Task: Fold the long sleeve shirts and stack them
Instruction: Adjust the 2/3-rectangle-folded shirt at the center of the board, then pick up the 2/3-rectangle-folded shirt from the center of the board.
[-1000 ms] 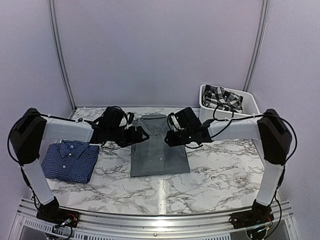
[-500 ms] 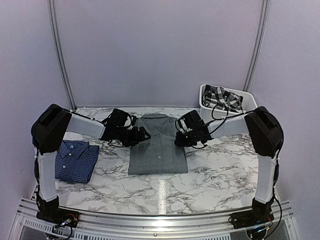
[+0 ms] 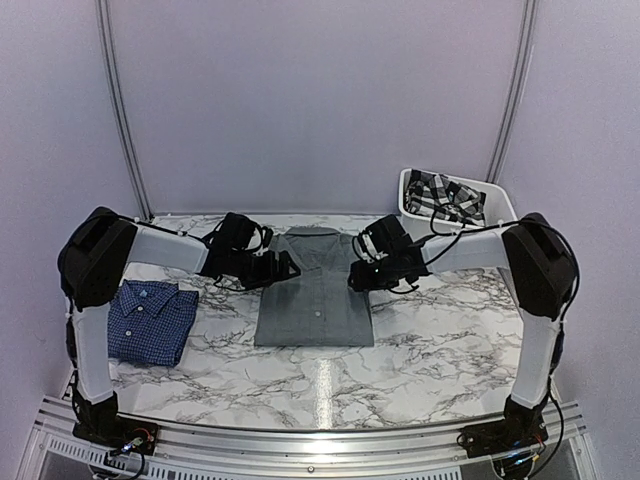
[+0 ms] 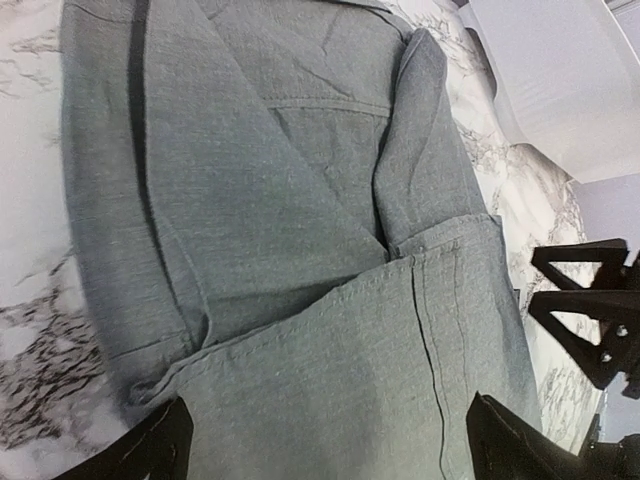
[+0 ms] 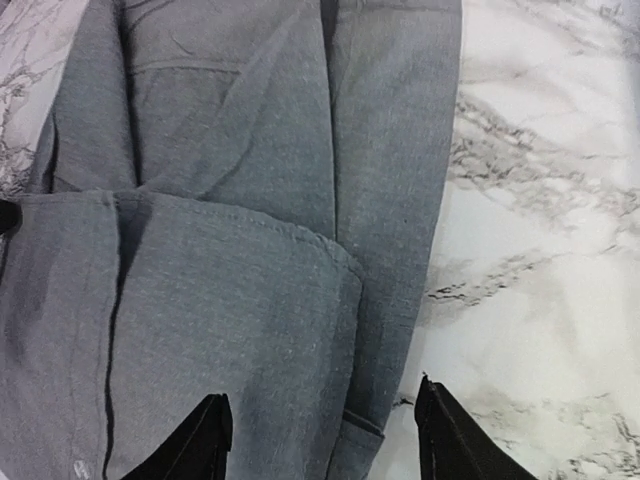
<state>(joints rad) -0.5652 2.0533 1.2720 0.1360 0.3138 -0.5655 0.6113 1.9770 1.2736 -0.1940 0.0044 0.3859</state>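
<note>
The grey long sleeve shirt (image 3: 315, 300) lies folded in the middle of the table, collar at the far end, sleeves tucked over its body (image 4: 300, 200) (image 5: 230, 250). My left gripper (image 3: 285, 270) (image 4: 330, 452) hovers open over the shirt's left side, with flat cloth between its fingertips and nothing pinched. My right gripper (image 3: 358, 277) (image 5: 325, 445) is open over the shirt's right edge, one fingertip above cloth and the other above bare marble. The dark blue checked long sleeve shirt (image 3: 150, 320) lies folded at the near left, apart from both grippers.
A white bin (image 3: 505, 212) at the back right holds a plaid cloth (image 3: 447, 195). The tabletop (image 3: 440, 340) is white marble with dark veins. Grey walls close in the back and sides. The right gripper (image 4: 590, 320) shows at the edge of the left wrist view.
The right gripper has slid right to the grey shirt's right edge and its jaws have widened. Both arms have come down, and the left jaws have opened slightly more.
</note>
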